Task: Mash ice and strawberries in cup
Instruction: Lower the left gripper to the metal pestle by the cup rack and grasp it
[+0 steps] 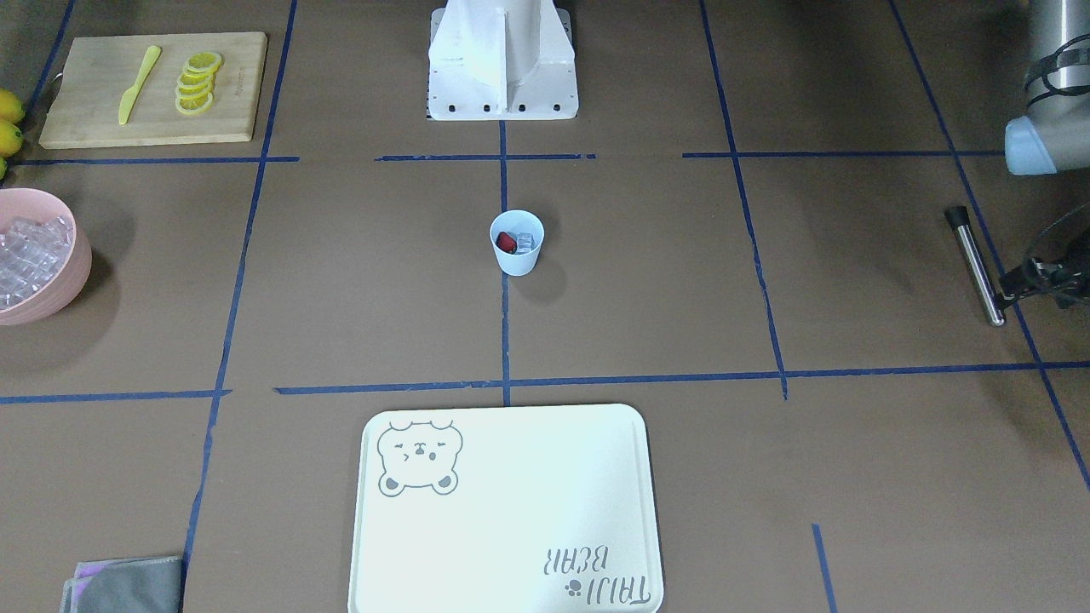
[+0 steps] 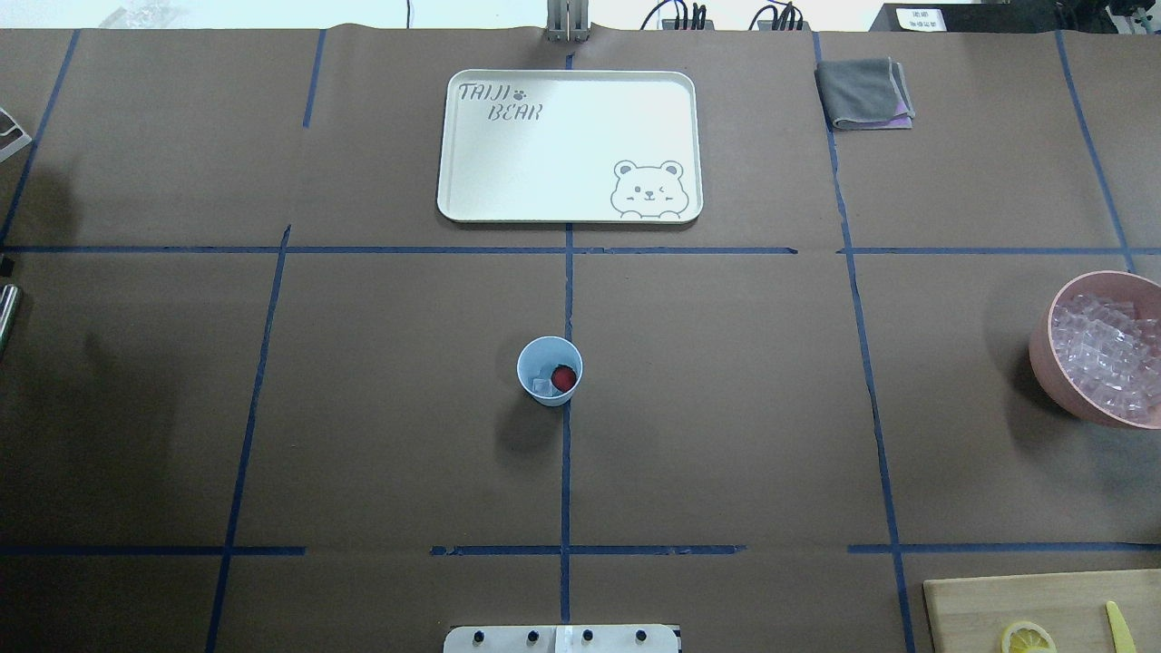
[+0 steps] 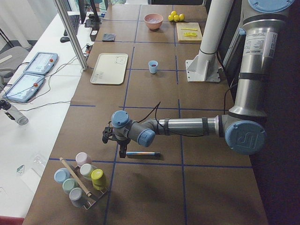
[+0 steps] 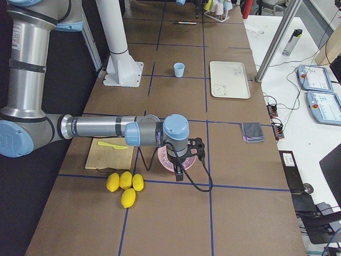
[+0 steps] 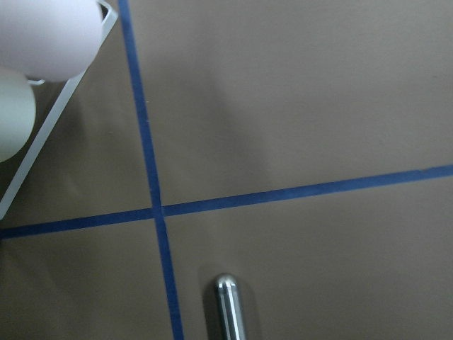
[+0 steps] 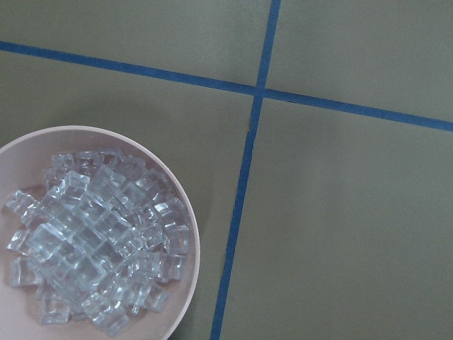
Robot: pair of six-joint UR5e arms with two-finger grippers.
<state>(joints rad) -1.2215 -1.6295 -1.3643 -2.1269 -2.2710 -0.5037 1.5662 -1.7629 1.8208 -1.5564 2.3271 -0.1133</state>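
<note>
Bright, even overhead light; soft shadows fall beside the cup. The steel rod beside the left gripper glints, slightly blurred close-up.

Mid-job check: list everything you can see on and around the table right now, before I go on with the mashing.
cup: one, pale blue, table centre
strawberry: one, dark red, inside the cup
ice: clear pieces, a few in the cup, many in the pink bowl
pink bowl: one, table's edge on the robot's right
tray: one, cream, bear print, far side from the robot
cutting board: one, wooden, near the bowl, bearing a yellow knife and lemon slices
lemons: four, yellow, whole, beside the board
cloth: one, grey, beside the tray
metal rod: one, silver, robot's left side
cup rack: one, several pastel cups, left table end
left hand: black, by the metal rod; open
right hand: black, above the pink bowl; open
</note>
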